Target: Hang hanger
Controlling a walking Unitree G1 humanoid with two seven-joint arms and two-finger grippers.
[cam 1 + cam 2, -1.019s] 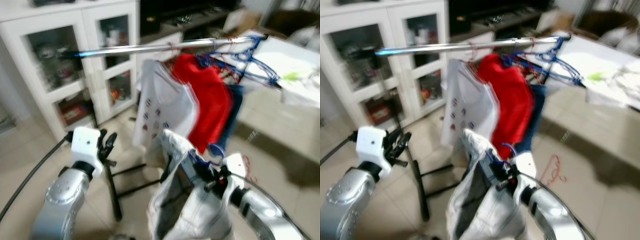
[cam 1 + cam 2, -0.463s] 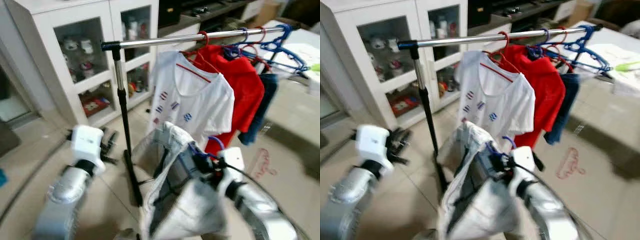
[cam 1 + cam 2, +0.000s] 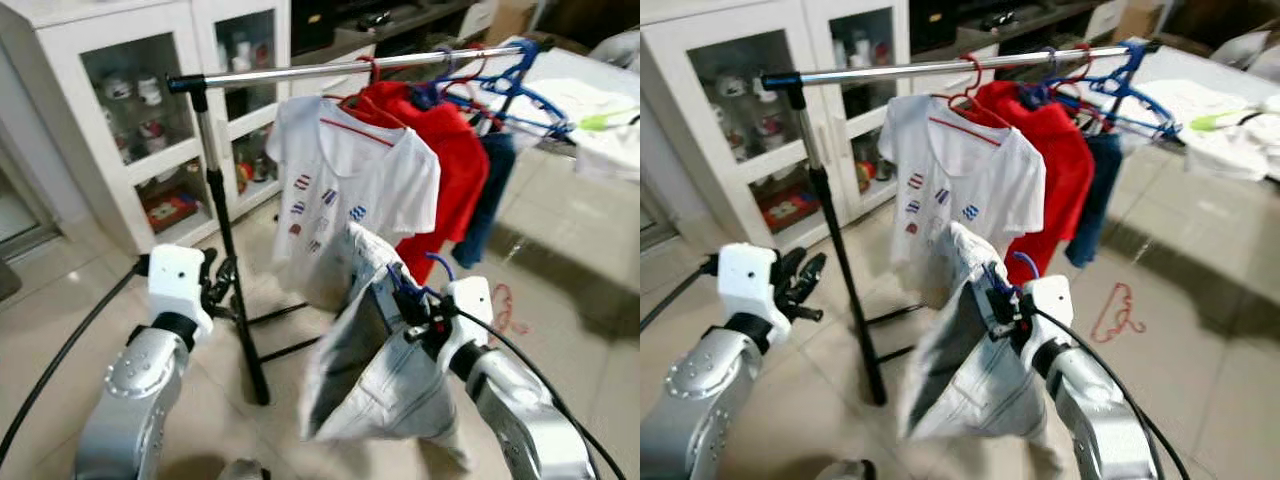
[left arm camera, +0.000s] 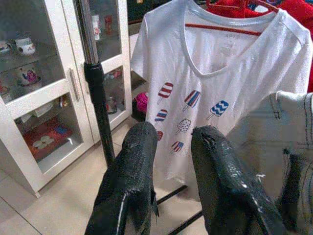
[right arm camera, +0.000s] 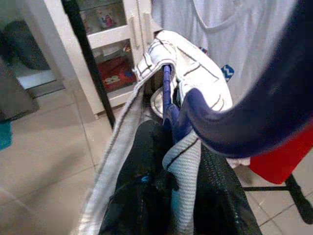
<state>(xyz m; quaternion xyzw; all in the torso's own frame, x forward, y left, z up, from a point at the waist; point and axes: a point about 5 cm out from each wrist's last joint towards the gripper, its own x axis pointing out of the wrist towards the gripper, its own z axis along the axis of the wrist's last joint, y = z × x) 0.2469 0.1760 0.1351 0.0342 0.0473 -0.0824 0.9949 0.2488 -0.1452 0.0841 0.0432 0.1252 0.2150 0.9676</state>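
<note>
Nearest the robot, the right gripper [image 3: 418,312] is raised in front of its chest, its two black fingers pinched on the blue hanger [image 5: 167,100] that carries a pale grey-white garment [image 3: 375,385]. The hanger's hook [image 3: 436,266] curls upward behind the gripper, while its long axis runs roughly away from the robot toward the rack, so the garment drapes down edge-on, well below the rail. The left gripper [image 4: 172,161] is lifted at the robot's left, holding nothing, its fingers [image 4: 134,171] spread with a gap between them, close beside the rack's black upright pole [image 3: 228,260].

Beyond them, the silver rail [image 3: 350,65] runs across the scene. A white T-shirt [image 3: 350,195] printed with ice lollies hangs on a red hanger [image 3: 365,95] nearest the pole, directly behind the held garment. Next along hang a red shirt [image 3: 450,160], a dark blue garment [image 3: 490,195], and several empty blue hangers [image 3: 520,85] crowding the far end. A red hanger [image 3: 1117,312] lies on the tiled floor [image 3: 60,290] to the right. Farthest back stands a white glass-door cabinet [image 3: 130,110].
</note>
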